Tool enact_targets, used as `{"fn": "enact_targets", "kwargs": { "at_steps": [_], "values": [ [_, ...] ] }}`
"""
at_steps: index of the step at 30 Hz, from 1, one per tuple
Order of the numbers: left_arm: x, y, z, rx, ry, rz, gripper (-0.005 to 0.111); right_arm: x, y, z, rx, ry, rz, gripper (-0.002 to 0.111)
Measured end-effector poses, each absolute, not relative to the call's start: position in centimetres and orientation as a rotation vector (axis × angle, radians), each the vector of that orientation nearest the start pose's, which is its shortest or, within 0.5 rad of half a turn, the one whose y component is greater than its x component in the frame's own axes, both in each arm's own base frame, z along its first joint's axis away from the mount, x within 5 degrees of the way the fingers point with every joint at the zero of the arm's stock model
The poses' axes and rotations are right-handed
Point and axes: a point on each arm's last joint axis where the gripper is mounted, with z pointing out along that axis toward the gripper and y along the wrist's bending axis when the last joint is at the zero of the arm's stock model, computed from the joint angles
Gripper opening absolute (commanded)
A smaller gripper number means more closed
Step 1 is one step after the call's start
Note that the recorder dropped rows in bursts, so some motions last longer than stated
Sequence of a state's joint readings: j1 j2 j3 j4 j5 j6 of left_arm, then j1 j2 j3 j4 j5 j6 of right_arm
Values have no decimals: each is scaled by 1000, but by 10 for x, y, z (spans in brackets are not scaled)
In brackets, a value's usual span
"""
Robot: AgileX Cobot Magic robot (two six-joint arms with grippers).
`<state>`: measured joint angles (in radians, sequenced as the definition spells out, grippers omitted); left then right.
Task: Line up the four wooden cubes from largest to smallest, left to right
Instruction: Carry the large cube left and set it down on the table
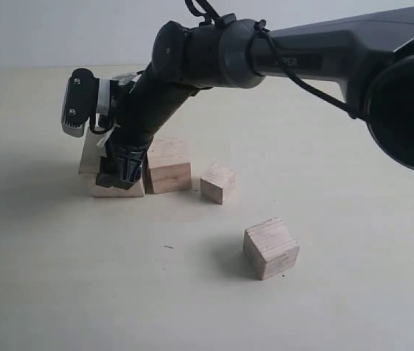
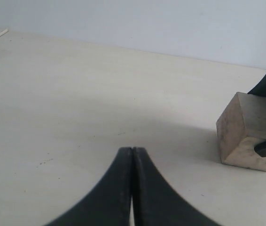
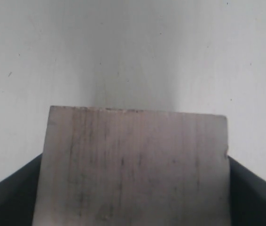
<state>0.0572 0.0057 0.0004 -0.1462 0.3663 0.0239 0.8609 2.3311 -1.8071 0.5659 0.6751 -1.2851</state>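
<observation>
Four wooden cubes lie on the pale table. The largest cube [image 1: 88,159] is at the left, half hidden by my right gripper [image 1: 119,175], which reaches across from the right. In the right wrist view this cube [image 3: 133,136] fills the gap of the right gripper [image 3: 135,162], with a black finger against each side. To its right, the second cube [image 1: 169,164] stands close beside it, then the smallest cube [image 1: 217,182]. A mid-sized cube [image 1: 271,247] sits apart, nearer the front. My left gripper [image 2: 132,150] is shut and empty, high over bare table, facing the gripped cube [image 2: 246,127].
The right arm [image 1: 280,51] stretches across the back of the table from the right. The tabletop [image 1: 61,278] is plain and pale, with a white wall behind it. The left arm does not show in the exterior view.
</observation>
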Motion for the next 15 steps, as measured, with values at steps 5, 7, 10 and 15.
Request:
{"fn": "enact_targets", "kwargs": {
  "at_steps": [5,7,10,15],
  "values": [
    [53,-2,180,-121,1849,-87,0,308,399,141,-1990,1635,467,75],
    [53,-2,180,-121,1849,-87,0,310,397,142,-1973,1648,477,95],
    [53,-2,180,-121,1849,-87,0,318,394,144,-1907,1672,489,105],
    [53,-2,180,-121,1849,-87,0,322,392,154,-1862,1669,488,105]
  ]
}}
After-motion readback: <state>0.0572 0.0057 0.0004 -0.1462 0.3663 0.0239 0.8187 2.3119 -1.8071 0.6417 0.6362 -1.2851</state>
